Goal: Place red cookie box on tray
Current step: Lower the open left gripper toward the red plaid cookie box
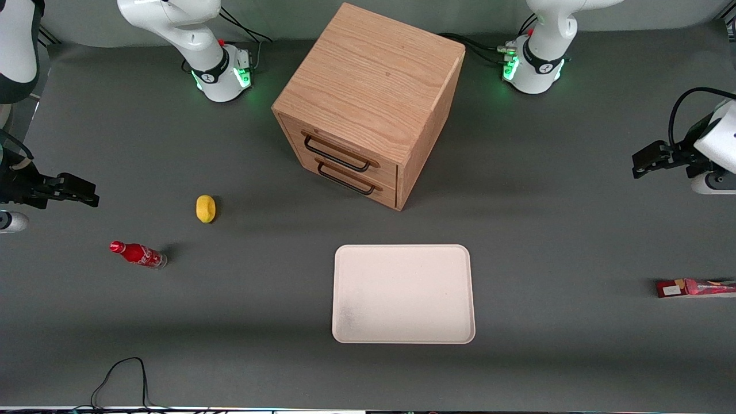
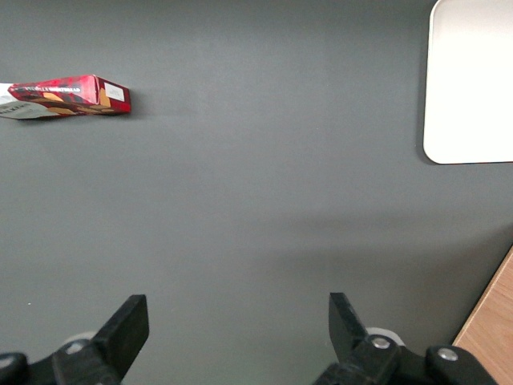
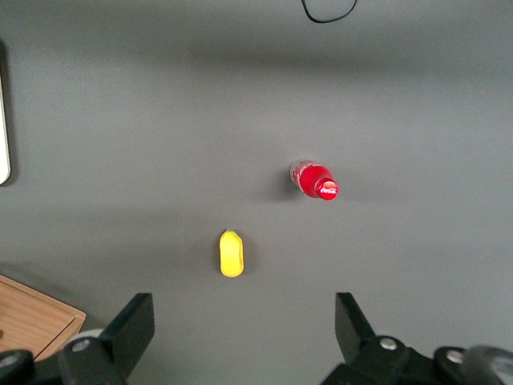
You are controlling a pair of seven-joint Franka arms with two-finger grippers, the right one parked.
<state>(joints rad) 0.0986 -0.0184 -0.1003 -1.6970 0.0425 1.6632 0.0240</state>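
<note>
The red cookie box lies flat on the grey table at the working arm's end, its white label end toward the tray; it also shows in the left wrist view. The cream-white tray lies in front of the wooden drawer cabinet, nearer the front camera, with nothing on it; its corner shows in the left wrist view. My left gripper hangs above the table, farther from the front camera than the box and well apart from it. Its fingers are open and hold nothing.
A wooden two-drawer cabinet stands at the table's middle, drawers shut. A yellow lemon and a small red cola bottle lie toward the parked arm's end. A black cable loops at the front edge.
</note>
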